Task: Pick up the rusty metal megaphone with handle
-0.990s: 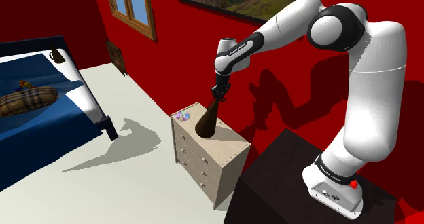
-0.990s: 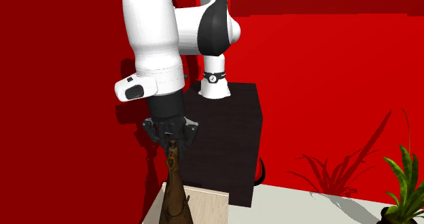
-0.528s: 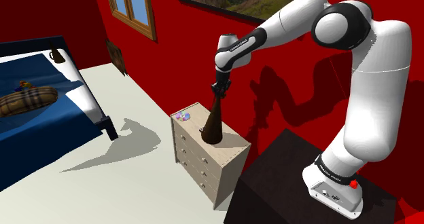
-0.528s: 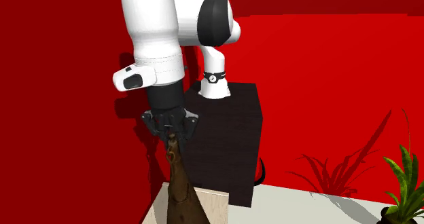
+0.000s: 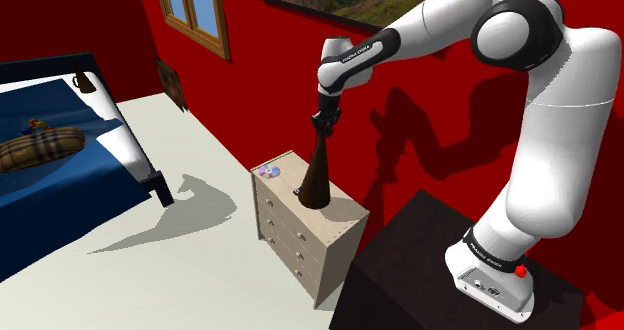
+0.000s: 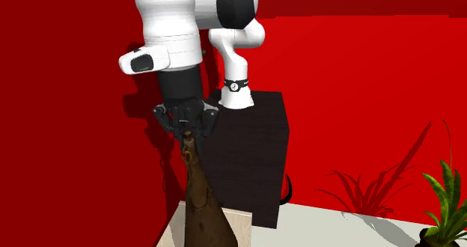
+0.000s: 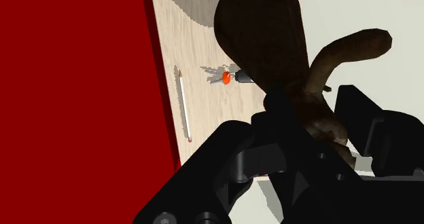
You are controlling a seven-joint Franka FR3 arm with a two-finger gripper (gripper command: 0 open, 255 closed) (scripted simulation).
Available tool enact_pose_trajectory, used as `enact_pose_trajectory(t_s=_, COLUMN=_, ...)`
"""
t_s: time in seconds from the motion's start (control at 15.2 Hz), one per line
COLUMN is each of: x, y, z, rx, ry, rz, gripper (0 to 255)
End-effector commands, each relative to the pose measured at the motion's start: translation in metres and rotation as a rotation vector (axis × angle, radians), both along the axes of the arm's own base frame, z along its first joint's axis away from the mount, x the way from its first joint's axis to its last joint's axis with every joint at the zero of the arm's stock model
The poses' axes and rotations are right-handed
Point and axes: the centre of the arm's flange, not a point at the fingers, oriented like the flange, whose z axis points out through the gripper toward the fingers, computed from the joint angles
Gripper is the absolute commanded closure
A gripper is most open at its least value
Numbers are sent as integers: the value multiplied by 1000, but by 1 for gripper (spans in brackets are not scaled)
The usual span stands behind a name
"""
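Observation:
The megaphone [image 5: 314, 178] is a dark rusty-brown cone that hangs narrow end up, with its wide bell low over the light wooden dresser [image 5: 318, 240]. My gripper [image 5: 321, 128] is shut on its narrow top end. In the second exterior view the gripper [image 6: 187, 130] clasps the tip and the megaphone [image 6: 200, 208] widens downward past the picture's edge. In the wrist view the bell [image 7: 261, 32] points at the dresser top [image 7: 197, 46], the curved handle [image 7: 346, 49] sticks out to one side, and the gripper [image 7: 314, 124] is closed around the neck.
Keys with a red tag [image 7: 227, 75] and a pencil [image 7: 183, 104] lie on the dresser top, beside a small coloured item [image 5: 266, 170]. The red wall [image 5: 400, 128] stands close behind. A blue bed [image 5: 60, 128] is at the shoulder view's left, and the black stand [image 5: 430, 268] is beside the dresser.
The gripper has risen with the megaphone in it. The megaphone has swung from a tilt to nearly upright, and its bell has moved along the dresser top.

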Motion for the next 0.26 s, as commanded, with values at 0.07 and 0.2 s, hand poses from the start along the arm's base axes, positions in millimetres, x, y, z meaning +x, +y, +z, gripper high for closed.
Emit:
enact_pose_trajectory(t_s=0.07, x=1, y=-1, z=19, rx=0, ry=-3, rz=0, gripper=255)
enact_pose_trajectory(t_s=0.2, x=1, y=-1, z=20, rx=0, ry=-3, rz=0, gripper=255)
